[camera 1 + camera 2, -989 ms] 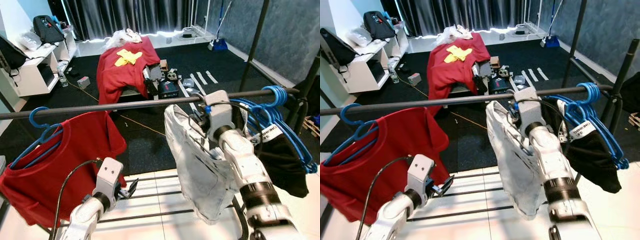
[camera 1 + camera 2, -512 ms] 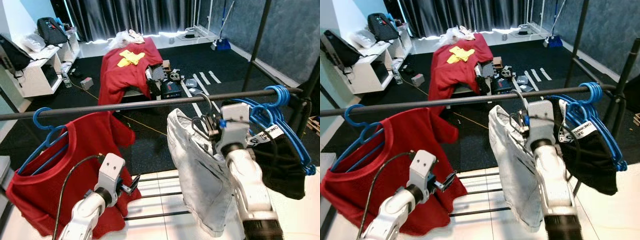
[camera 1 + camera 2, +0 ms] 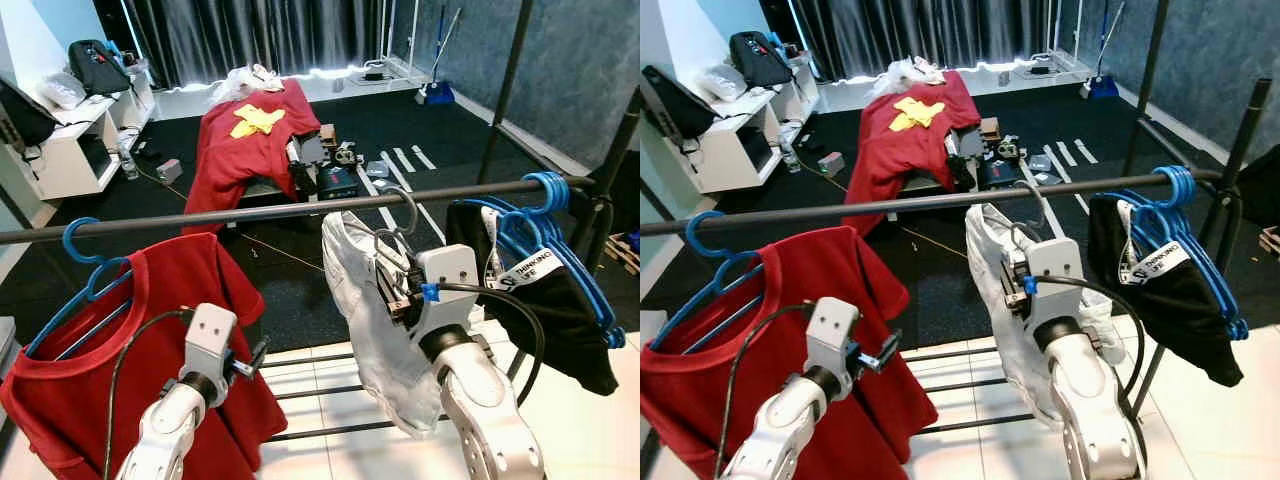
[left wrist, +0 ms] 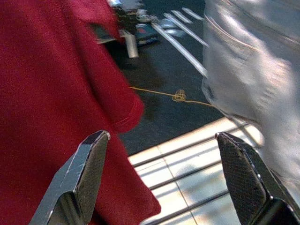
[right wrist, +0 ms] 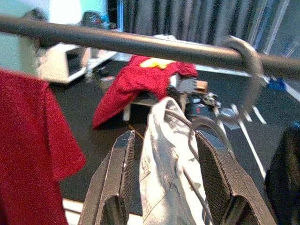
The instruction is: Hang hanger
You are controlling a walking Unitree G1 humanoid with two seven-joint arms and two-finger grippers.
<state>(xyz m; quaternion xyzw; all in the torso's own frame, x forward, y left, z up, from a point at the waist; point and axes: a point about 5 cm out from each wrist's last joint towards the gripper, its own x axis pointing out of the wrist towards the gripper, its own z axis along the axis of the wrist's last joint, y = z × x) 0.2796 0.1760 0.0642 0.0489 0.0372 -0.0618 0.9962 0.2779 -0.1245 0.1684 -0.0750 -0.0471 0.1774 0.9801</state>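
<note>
On the rail (image 3: 250, 212), hanger (image 3: 404, 210) with pale garment (image 3: 365, 300) already hooked; right gripper (image 5: 164, 183) fingers open around it, best withdrawn straight back without snagging; left gripper (image 4: 164, 180) fingers wide, idle.

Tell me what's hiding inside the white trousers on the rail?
A metal hanger hooks over the rail and its wire runs down into the white trousers. The hanger's shoulders are partly covered by the cloth.

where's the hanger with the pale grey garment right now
The grey hanger is hooked on the rail near the middle, between the red shirt on the robot's left and the blue hangers on its right, just beyond the open right gripper.
</note>
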